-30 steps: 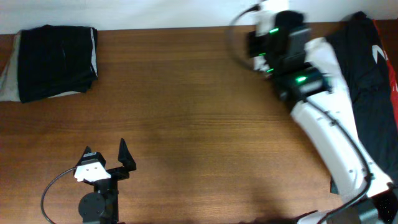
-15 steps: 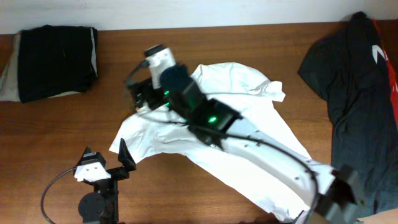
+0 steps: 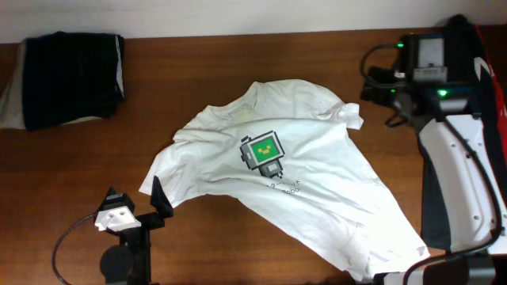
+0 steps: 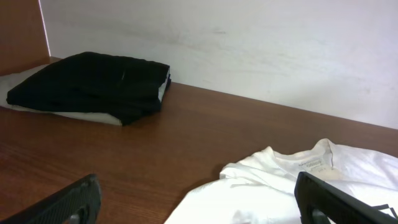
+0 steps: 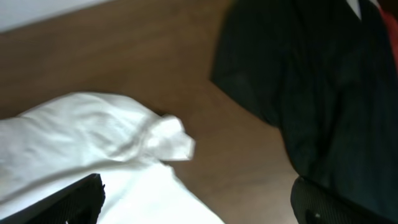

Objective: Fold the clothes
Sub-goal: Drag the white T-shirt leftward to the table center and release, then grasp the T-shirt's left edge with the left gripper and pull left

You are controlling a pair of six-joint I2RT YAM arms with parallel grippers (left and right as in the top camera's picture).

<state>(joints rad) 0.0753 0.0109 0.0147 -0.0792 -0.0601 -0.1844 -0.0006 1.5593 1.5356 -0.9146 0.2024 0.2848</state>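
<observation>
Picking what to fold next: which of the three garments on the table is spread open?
The white T-shirt with the green print, mid-table. The black and beige bundle is folded; the black garment lies heaped.

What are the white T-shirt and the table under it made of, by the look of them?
White T-shirt: thin knit cloth, probably cotton, matte; it lies in limp wrinkles and its sleeve bunches up. Table: wood or wood-look laminate, reddish brown with a smooth finish; fine grain lines run across it.
</observation>
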